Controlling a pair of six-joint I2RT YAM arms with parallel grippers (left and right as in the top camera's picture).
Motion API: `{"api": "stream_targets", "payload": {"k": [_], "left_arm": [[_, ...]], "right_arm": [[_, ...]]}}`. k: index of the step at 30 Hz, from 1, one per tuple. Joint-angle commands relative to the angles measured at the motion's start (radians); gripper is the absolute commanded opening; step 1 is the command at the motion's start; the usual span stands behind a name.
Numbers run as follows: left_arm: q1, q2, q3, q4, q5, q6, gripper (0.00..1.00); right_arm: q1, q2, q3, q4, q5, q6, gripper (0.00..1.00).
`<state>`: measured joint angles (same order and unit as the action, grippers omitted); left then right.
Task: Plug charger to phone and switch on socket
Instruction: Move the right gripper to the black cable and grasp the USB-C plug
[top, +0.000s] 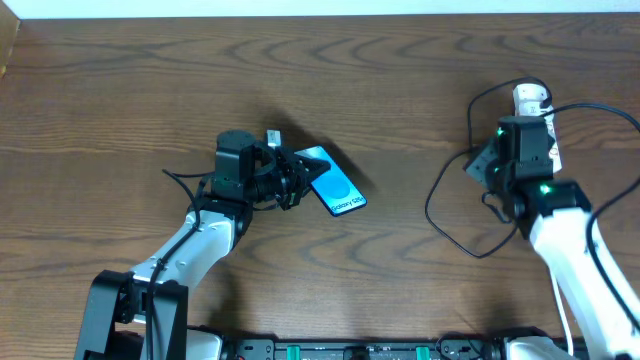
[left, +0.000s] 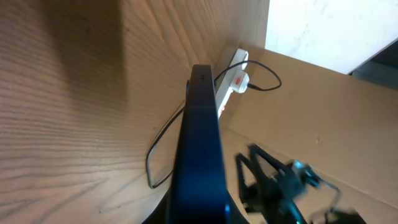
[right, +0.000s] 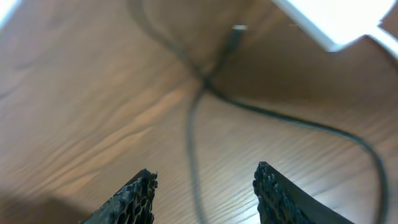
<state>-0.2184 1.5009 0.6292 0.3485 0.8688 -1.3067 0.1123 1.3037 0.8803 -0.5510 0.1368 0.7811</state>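
Overhead, the phone (top: 338, 188) shows screen up mid-table, slanted, its left end pinched in the left gripper (top: 298, 178). The left wrist view shows it edge-on. Well to its right, the socket (top: 530, 98) sits near the far edge. The right gripper (right: 205, 186) hangs over the looped charger (right: 191, 137) cable, jaws part open and empty. The connector tip (right: 238, 29) lies loose on the table.

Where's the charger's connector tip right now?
In the right wrist view, the connector tip lies on the table ahead of the right gripper, near the socket.
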Motion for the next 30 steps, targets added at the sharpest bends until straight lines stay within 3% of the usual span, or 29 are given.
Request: {"api": "stream_targets", "payload": {"k": [1, 5, 13, 24, 30], "left_arm": [[0.003, -0.005, 0.026, 0.011, 0.048, 0.018, 0.07], [0.003, -0.005, 0.025, 0.011, 0.059, 0.032, 0.08], [0.003, -0.005, 0.025, 0.011, 0.065, 0.032, 0.07], [0.003, -0.005, 0.025, 0.011, 0.062, 0.031, 0.07], [0.003, -0.005, 0.025, 0.011, 0.062, 0.031, 0.07]], "right_arm": [[-0.056, 0.105, 0.042, -0.003, 0.030, -0.020, 0.49], [-0.094, 0.235, 0.101, 0.005, 0.030, -0.019, 0.44], [-0.099, 0.420, 0.133, 0.174, 0.030, -0.019, 0.44], [-0.098, 0.563, 0.133, 0.344, 0.070, 0.077, 0.44], [-0.098, 0.604, 0.133, 0.357, 0.020, 0.105, 0.36]]}}
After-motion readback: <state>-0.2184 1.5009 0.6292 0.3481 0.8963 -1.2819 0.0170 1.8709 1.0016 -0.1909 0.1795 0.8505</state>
